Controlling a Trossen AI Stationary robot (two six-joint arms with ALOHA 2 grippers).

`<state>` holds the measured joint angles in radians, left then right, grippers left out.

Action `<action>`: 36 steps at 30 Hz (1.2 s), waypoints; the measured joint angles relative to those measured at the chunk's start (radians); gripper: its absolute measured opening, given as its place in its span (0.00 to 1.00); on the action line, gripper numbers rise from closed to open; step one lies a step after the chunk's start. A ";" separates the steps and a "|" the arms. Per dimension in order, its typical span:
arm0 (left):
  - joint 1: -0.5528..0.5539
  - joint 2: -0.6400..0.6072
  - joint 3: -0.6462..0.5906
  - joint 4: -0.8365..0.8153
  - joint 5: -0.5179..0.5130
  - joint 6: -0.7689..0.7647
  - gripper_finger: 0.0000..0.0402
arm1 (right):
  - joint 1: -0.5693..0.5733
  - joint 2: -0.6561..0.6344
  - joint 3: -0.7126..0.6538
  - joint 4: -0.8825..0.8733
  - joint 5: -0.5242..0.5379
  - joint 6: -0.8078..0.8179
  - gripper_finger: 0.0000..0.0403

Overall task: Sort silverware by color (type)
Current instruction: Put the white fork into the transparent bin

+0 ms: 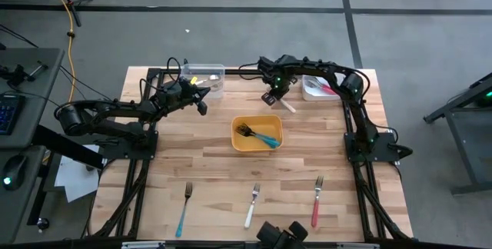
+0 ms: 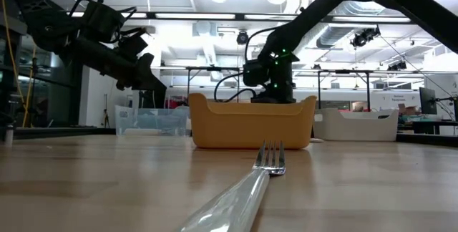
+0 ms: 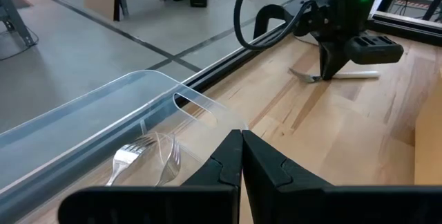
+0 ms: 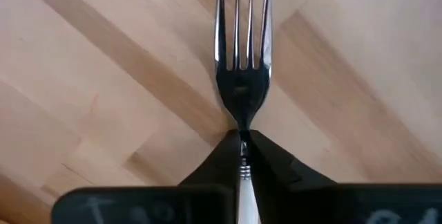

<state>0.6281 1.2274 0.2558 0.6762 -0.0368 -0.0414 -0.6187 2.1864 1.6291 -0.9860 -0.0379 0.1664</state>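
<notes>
Wooden table [image 1: 200,168]: yellow bin [image 1: 257,134], clear bin [image 1: 206,76], white bin [image 1: 315,89], three forks [image 1: 254,204].

Three forks in a row on the bench: blue fork [image 1: 184,208], white fork [image 1: 252,206], red fork [image 1: 316,201], three bins: yellow bin [image 1: 239,144], clear bin [image 1: 213,70], white bin [image 1: 310,95], two grippers.

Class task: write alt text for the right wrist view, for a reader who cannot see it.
The right hand is shut on the neck of a silver metal fork with a white handle, four tines pointing away from the camera. Light wooden table planks fill the background.
</notes>
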 joint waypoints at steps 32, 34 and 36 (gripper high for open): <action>0.059 -0.275 -0.095 0.040 0.059 -0.008 0.00 | 0.181 0.002 0.546 0.398 -0.071 -0.206 0.01; 0.059 -0.282 -0.095 0.040 0.059 -0.008 0.00 | 0.180 0.002 0.556 0.431 -0.073 -0.218 0.01; 0.059 -0.287 -0.095 0.041 0.059 -0.005 0.00 | 0.180 0.003 0.568 0.451 -0.077 -0.234 0.01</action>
<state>0.6868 0.9408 0.1604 0.7169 0.0219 -0.0466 -0.4385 2.1894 2.1972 -0.5346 -0.1145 -0.0673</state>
